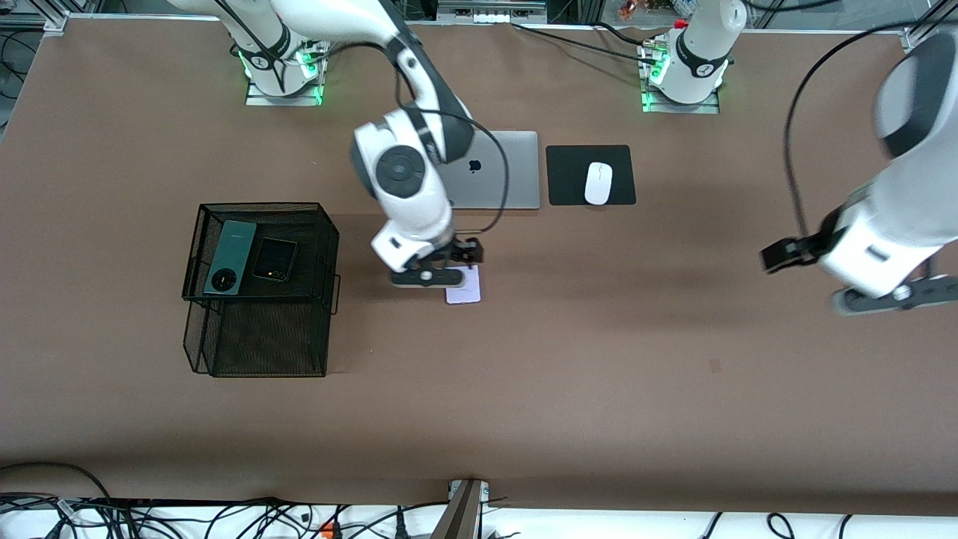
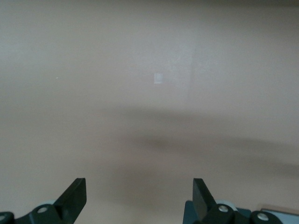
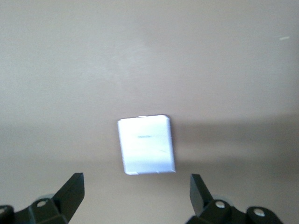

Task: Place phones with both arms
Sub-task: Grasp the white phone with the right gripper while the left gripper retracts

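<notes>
Basket [image 1: 329, 247], black wire mesh, toward the right arm's end of the table. Green phone [image 1: 230, 257] and black phone [image 1: 274, 259] lie flat on its top shelf, side by side, just apart. Two of three look placed.

Lilac phone [image 1: 464, 290] lies flat on the bare table, nearer the front camera than the laptop [image 1: 500, 171]. Right gripper [image 1: 438, 275] hangs over it, fingers [image 3: 71, 190] spread wide, holding nothing. In the right wrist view the phone [image 3: 146, 144] sits between the finger lines, slightly skewed, not touched.

Mouse [image 1: 598, 183] on its black pad [image 1: 569, 161], beside the laptop; neither is part of the job.

Left gripper [image 1: 879, 296] is up over bare table at the left arm's end, fingers [image 2: 74, 196] wide apart, empty. Arm looks to be moving.

Step in hand, as I read it: pick of the last phone.

Next move calls for a straight descent, fingers straddling the phone's short width, then a close on its edges. Thin slab on a flat surface: fingertips must reach the table or they slide over the top. After that, lift and carry to the basket shelf, beside the black phone.
</notes>
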Available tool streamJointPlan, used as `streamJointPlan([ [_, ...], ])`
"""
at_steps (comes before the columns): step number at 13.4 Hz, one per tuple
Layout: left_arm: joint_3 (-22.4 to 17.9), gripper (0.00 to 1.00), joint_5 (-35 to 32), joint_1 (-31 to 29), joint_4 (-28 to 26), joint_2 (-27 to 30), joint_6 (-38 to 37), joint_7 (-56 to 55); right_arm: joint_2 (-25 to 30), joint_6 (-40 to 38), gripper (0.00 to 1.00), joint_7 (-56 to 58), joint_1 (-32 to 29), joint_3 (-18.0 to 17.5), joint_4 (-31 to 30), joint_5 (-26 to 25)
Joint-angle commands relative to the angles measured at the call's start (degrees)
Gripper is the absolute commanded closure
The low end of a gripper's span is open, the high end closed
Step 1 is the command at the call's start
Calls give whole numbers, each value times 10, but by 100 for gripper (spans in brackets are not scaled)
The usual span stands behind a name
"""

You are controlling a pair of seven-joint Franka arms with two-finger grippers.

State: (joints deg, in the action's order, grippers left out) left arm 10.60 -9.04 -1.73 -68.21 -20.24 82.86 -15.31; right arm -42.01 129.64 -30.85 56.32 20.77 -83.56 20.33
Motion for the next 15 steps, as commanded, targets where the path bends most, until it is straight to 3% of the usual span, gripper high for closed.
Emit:
streamJointPlan([
  [1,8,0,19,-7,-30,52,-18,12,-47,34,0,-6,-4,-13,26,-14],
  [5,-2,0,66,-29,-68,123,-38,54,-68,40,0,12,-4,-14,26,-68],
  [9,-94,0,82,39,-130,170,-40,105,-69,40,0,22,-5,-15,25,-75],
  [15,-101,0,82,44,-230,219,23,118,-97,90,0,28,-3,-15,20,-75],
])
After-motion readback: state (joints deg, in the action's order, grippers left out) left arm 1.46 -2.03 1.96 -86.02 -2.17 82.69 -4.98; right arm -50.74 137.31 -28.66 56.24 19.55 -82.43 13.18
